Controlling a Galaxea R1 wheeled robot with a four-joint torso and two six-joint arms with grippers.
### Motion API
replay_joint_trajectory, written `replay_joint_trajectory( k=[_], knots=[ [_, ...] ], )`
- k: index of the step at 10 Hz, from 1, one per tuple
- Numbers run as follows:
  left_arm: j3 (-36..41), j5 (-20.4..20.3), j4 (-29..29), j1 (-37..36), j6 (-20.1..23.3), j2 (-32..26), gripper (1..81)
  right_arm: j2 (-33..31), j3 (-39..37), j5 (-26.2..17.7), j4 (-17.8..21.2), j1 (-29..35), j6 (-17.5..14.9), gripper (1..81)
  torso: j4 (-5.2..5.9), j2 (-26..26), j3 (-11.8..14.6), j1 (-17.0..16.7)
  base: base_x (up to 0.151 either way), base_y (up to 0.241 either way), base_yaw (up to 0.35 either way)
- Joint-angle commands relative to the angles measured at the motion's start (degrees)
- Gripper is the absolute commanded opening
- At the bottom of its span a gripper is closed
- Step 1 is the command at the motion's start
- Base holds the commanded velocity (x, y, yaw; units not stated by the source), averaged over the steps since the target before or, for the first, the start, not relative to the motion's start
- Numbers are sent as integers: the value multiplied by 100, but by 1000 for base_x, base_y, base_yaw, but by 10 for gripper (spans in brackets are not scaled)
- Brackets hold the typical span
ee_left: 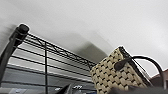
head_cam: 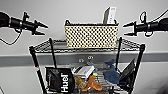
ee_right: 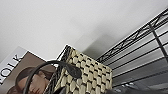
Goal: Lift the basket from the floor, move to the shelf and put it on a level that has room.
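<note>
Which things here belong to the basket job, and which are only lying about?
Job: basket, top level of the shelf, left gripper, right gripper.
Lying about: black Huel bag, blue cloth, white box.

Cream woven basket point(head_cam: 91, 36), dark rim, dark loop handles at both ends, sits upright and square on the top wire tier point(head_cam: 50, 46) of the black wire rack point(head_cam: 140, 62), roughly centred. A box or book stands inside it at one end (poking above the rim). Lattice sides look intact.
</note>
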Motion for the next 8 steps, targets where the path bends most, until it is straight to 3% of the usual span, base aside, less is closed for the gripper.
replay_joint_trajectory(
  k=[1, 6, 8],
  knots=[
    [511, 99, -161, -1063, 33, -324, 811, -303, 386, -107, 143, 1000, -16, 811, 0, 0, 0, -2, 0, 0, 0],
    [1320, 415, 287, -1255, 42, -1623, 811, -1058, 799, -256, -147, 1025, 2, 811, 0, 2, 0, 2, 0, 0, 0],
    [1512, 626, 708, -1248, 42, -2114, 811, -1487, 1026, -317, -469, 956, 28, 811, 0, 0, 0, 2, 0, 0, 0]
  ],
)
